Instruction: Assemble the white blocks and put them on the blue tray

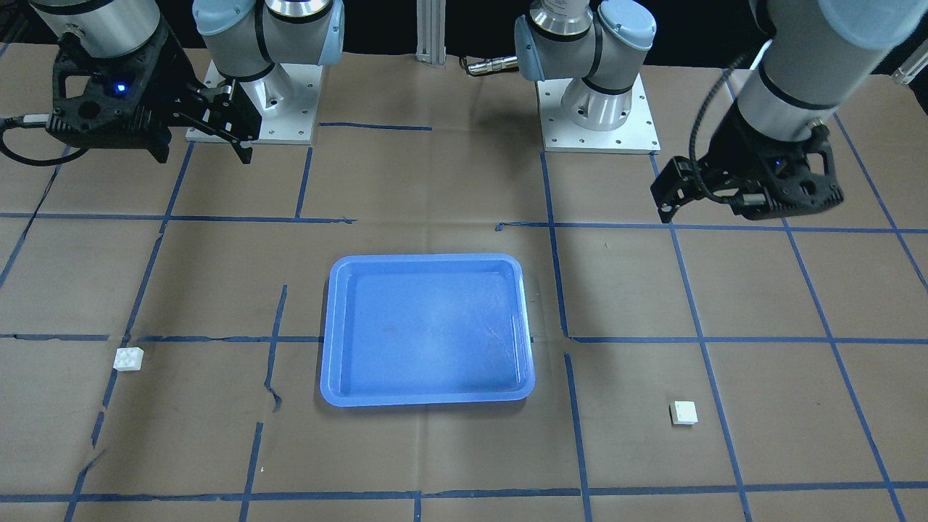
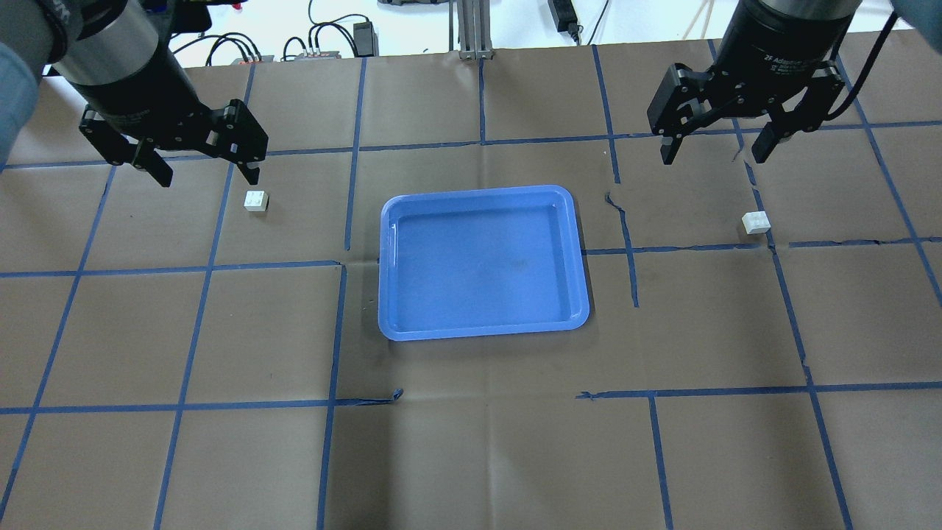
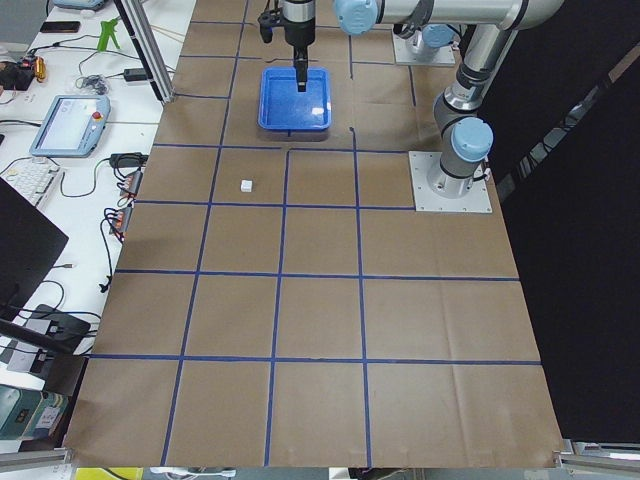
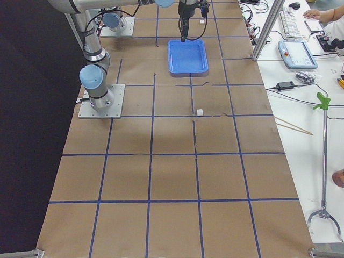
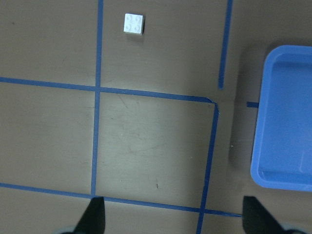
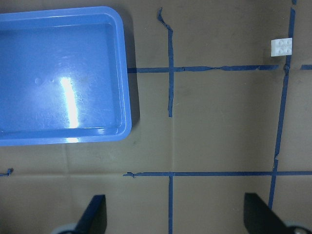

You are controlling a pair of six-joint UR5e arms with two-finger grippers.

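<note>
The blue tray (image 2: 482, 262) lies empty in the middle of the table. One white block (image 2: 256, 200) sits to its left, studs up. My left gripper (image 2: 207, 177) hangs open and empty above the table, just behind and left of that block. The left wrist view shows this block (image 5: 133, 23) well ahead of the open fingertips (image 5: 95, 214). The other white block (image 2: 756, 221) sits right of the tray. My right gripper (image 2: 712, 157) is open and empty, raised behind and left of it. The right wrist view shows that block (image 6: 282, 46) at the upper right and the tray (image 6: 63, 73) at the left.
Brown paper with blue tape lines (image 2: 346, 265) covers the table. The arm bases (image 1: 598, 109) stand at the robot's side. Desks with a pendant (image 3: 70, 120), cables and a keyboard run along the far side.
</note>
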